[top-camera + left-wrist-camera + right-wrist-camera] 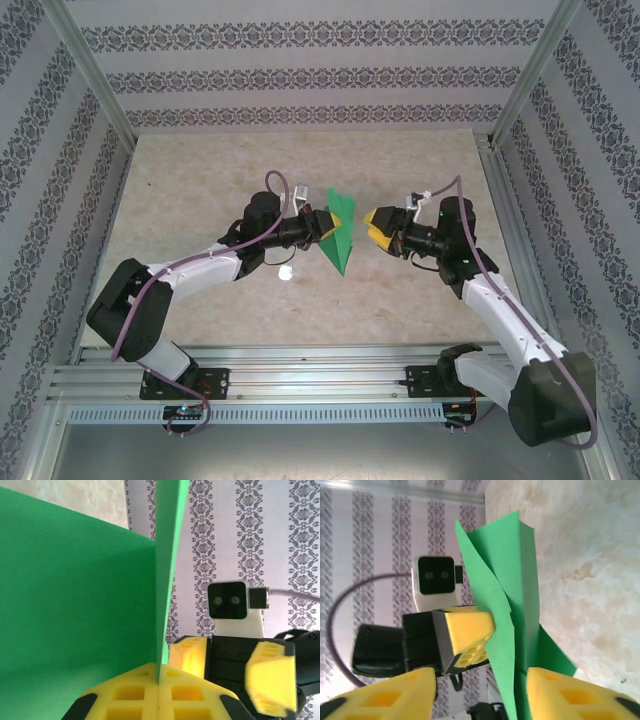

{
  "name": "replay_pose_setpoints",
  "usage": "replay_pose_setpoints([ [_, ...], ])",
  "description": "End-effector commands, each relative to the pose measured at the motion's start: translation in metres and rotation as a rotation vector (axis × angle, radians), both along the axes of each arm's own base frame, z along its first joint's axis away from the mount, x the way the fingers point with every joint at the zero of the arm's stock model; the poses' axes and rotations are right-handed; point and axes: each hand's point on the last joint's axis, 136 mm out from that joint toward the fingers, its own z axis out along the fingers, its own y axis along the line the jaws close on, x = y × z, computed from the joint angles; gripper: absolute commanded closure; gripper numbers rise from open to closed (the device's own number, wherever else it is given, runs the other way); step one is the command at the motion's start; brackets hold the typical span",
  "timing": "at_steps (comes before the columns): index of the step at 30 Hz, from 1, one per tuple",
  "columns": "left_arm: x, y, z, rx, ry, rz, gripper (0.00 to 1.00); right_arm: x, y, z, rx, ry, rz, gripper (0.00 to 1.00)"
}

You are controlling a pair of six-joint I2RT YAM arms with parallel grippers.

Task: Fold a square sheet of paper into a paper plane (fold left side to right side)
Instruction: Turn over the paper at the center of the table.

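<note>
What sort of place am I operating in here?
Probably an enclosed benchtop robot cell, not a home: patterned wall panels on three sides, aluminium frame posts at the corners, and a slotted mounting rail along the near edge of a stone-look table.

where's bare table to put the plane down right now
Far half of the table, from the back wall down to the paper plane, is bare. So is the near strip below it, except the white speck. Crowded in the middle: left gripper holds the plane, open right gripper close beside it.
</note>
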Motion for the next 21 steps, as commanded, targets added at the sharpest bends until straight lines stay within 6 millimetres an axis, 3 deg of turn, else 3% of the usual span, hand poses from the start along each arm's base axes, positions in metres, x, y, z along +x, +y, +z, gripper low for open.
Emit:
replay_pose_setpoints([
  [1,0.003,-0.003,0.039,-0.036,-0.128,0.014,0.95,-0.014,-0.007,-0.015,-0.032,0.026,-0.012,0.36],
  [6,0.008,-0.006,0.05,-0.072,-0.142,0.02,0.95,-0.029,0.011,-0.018,-0.017,-0.001,0.009,0.21],
  [10,0.008,-0.008,0.056,-0.087,-0.146,0.016,0.96,-0.028,0.02,-0.021,0.033,-0.014,-0.005,0.2],
  [15,0.007,-0.008,0.058,-0.089,-0.144,0.014,0.96,-0.026,0.044,-0.018,0.063,-0.021,0.043,0.29],
  [21,0.007,-0.008,0.055,-0.081,-0.138,0.01,0.96,-0.016,0.057,-0.011,0.077,-0.044,0.059,0.52],
])
